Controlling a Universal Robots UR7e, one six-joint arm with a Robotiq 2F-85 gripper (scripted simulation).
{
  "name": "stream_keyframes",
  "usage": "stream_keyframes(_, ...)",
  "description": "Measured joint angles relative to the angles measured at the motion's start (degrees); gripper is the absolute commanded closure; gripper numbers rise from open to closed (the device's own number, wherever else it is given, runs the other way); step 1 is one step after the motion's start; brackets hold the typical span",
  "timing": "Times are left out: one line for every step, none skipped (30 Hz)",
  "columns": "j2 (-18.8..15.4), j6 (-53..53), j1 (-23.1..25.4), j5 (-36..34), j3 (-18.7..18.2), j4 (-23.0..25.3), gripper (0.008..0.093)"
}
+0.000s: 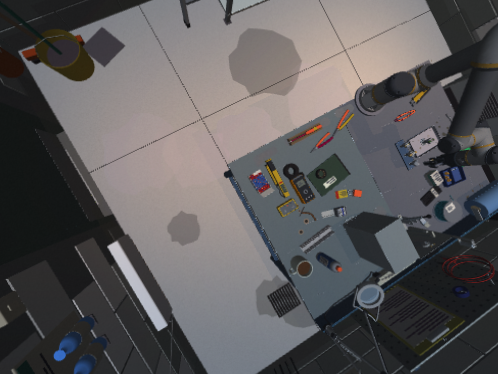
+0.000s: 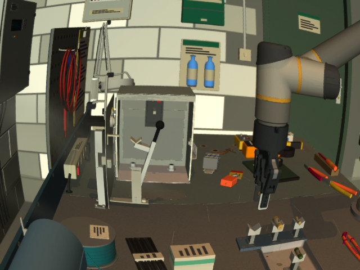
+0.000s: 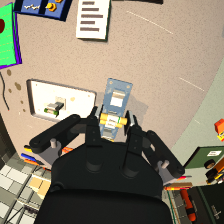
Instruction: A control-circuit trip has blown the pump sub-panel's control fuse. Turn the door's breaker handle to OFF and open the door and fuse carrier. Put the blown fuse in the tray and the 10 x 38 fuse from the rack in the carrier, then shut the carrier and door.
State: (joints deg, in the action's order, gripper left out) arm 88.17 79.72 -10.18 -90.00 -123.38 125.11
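My gripper [image 3: 113, 120] holds a fuse with yellow caps and a white label [image 3: 113, 119] crosswise, lifted above the blue fuse rack [image 2: 270, 237]. In the second side camera the gripper [image 2: 263, 200] hangs above the rack's left end. Another fuse [image 2: 277, 223] sits on the rack's middle cradle. The tray [image 3: 61, 102] beside the rack holds a green fuse [image 3: 51, 111]. The sub-panel [image 2: 154, 133] stands to the left with its door [image 2: 101, 157] swung open. The fuse carrier [image 2: 138, 143] inside is tilted open.
A blue motor housing [image 2: 43, 247] sits at the near left, beside a cable spool [image 2: 97, 241]. Small boxes [image 2: 192, 255] lie in front. An orange box [image 2: 228, 180], a meter and screwdrivers [image 2: 331, 180] lie behind and right of the gripper.
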Motion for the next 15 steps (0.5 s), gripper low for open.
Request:
stream_keyframes(0.44,0.0,0.0,0.0,0.39,-0.82,0.0934)
stream_keyframes(0.92,0.0,0.0,0.0,0.84,-1.74,0.0934)
stream_keyframes(1.43,0.0,0.0,0.0,1.35,-2.75,0.0934)
stream_keyframes(1.97,0.0,0.0,0.0,1.91,-3.84,0.0934)
stream_keyframes(2.53,0.0,0.0,0.0,2.53,-5.01,0.0934)
stream_keyframes(3.1,0.0,0.0,0.0,3.21,-6.23,0.0934)
stream_keyframes(3.67,0.0,0.0,0.0,3.93,-7.51,0.0934)
stream_keyframes(4.23,0.0,0.0,0.0,4.7,-8.83,0.0934)
stream_keyframes(4.77,0.0,0.0,0.0,5.52,-10.17,0.0934)
stream_keyframes(5.29,0.0,0.0,0.0,6.36,-11.53,0.0934)
stream_keyframes(5.79,0.0,0.01,0.0,7.24,-12.88,0.0934)
stream_keyframes(6.25,0.0,0.01,0.0,8.14,-14.23,0.0934)
stream_keyframes(6.67,0.0,0.01,0.0,9.05,-15.56,0.0934)
stream_keyframes(7.06,0.0,0.01,0.0,9.96,-16.85,0.0934)
stream_keyframes(7.41,0.0,0.01,0.0,10.86,-18.09,0.0934)
